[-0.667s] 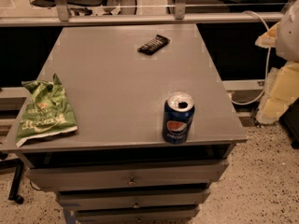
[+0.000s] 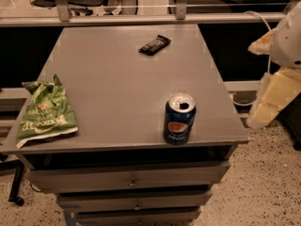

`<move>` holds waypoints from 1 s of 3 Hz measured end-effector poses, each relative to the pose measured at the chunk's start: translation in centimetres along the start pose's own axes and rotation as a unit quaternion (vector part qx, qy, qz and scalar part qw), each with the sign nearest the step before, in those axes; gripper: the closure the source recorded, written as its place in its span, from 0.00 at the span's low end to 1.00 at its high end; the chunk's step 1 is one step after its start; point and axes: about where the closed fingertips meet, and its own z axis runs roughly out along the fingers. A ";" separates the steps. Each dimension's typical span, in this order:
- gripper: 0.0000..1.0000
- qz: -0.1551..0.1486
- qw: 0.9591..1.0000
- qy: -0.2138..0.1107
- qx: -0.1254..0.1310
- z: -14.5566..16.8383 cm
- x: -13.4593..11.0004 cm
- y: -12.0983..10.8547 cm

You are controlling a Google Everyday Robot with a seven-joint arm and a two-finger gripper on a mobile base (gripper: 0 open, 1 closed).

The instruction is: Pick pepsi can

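Standing near the front right corner is the pepsi can (image 2: 179, 119); the gripper (image 2: 273, 95) hangs off the right edge, width unclear.

One pepsi can (image 2: 179, 119) is counted on the counter (image 2: 117, 84), together with one green snack bag (image 2: 44, 114) and one flat black wrapper (image 2: 154, 44): three things in all. Three drawer fronts (image 2: 131, 175) are counted beneath the counter's front edge. One gripper (image 2: 270, 100) is seen at the right edge of the view, beside the counter.
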 end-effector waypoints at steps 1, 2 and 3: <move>0.00 0.017 0.996 -0.085 -0.035 3.7 -2.5 2.1; 0.00 0.026 0.980 -0.179 -0.084 7.2 -6.1 4.7; 0.00 0.034 0.954 -0.268 -0.126 8.7 -10.1 6.7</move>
